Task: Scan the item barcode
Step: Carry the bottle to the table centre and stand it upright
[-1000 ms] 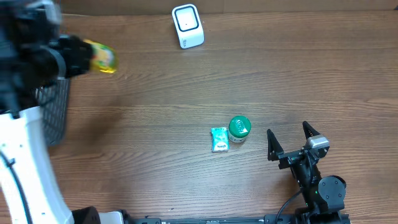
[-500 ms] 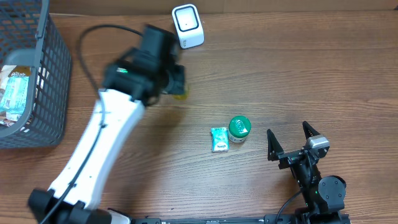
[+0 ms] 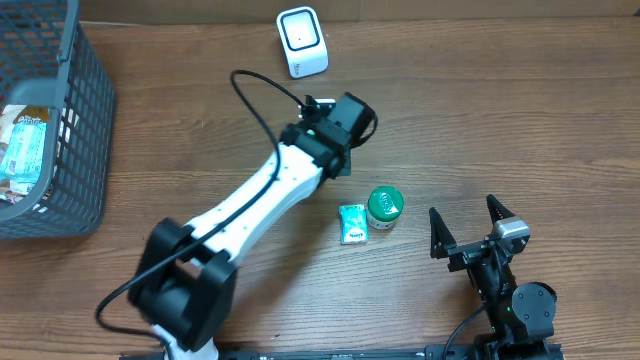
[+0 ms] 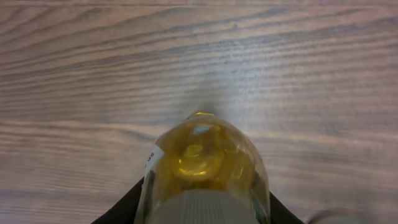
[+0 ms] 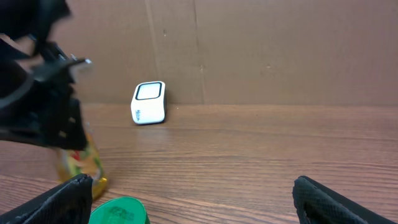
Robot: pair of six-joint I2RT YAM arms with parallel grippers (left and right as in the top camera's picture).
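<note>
Evidently left tool (image 3: 345,122) clenched on yellow bottle (image 4: 202,162), low at table (image 3: 480,120) short of barcode scanner (image 3: 302,42), likely so its label can face the window; right tool (image 3: 468,232) spread wide, idle.

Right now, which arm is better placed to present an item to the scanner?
Left. The left end effector grips the bottle and is close to the scanner. The right end effector stands open and empty, farther from it.
</note>
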